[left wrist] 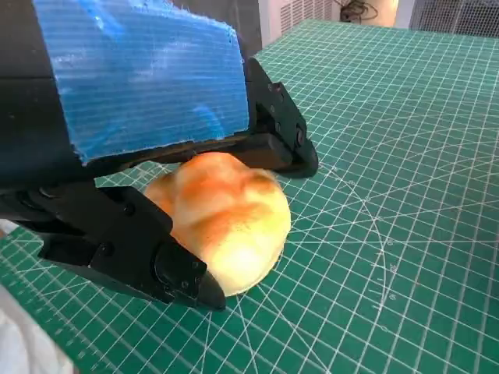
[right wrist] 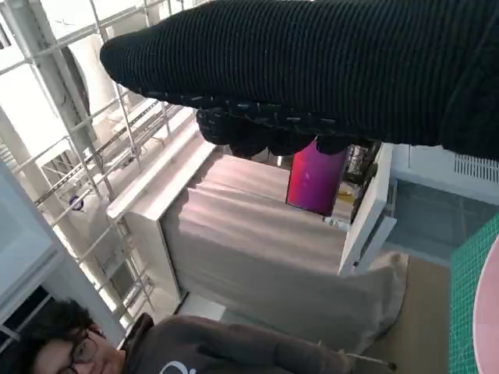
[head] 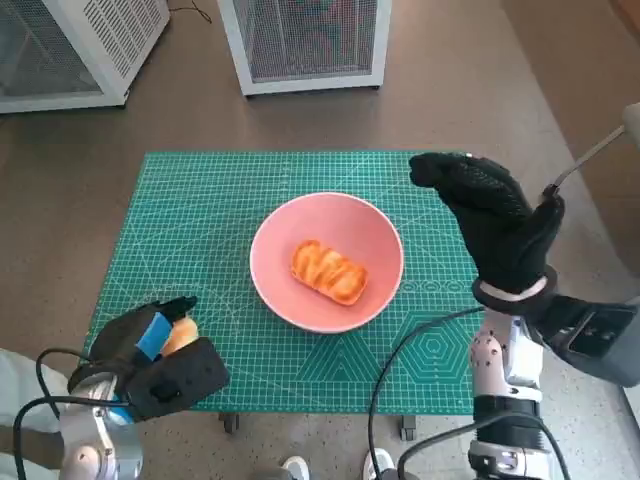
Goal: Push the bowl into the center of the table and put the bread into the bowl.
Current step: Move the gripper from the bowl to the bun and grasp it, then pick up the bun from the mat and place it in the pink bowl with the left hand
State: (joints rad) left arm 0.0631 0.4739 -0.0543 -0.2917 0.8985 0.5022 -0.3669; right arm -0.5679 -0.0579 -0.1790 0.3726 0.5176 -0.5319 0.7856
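Observation:
A pink bowl [head: 330,215] stands at the middle of the green cutting mat [head: 200,220], with a golden bread piece [head: 329,272] lying inside it. A second bread roll [head: 180,335] rests on the mat near the front left corner. My left hand [head: 150,355] grips it, and the left wrist view shows the roll [left wrist: 226,218] between the black fingers [left wrist: 132,241] of that hand [left wrist: 140,101]. My right hand [head: 495,225] hangs above the mat just right of the bowl, fingers stretched out and empty. The right wrist view shows the glove [right wrist: 312,70] and a sliver of the bowl's rim [right wrist: 491,327].
Two white mesh cabinets [head: 310,40] [head: 70,45] stand on the floor beyond the table. A person [right wrist: 195,347] sits nearby in the right wrist view. Black cables [head: 400,350] trail over the mat's front edge, and feet [head: 295,467] show below the table.

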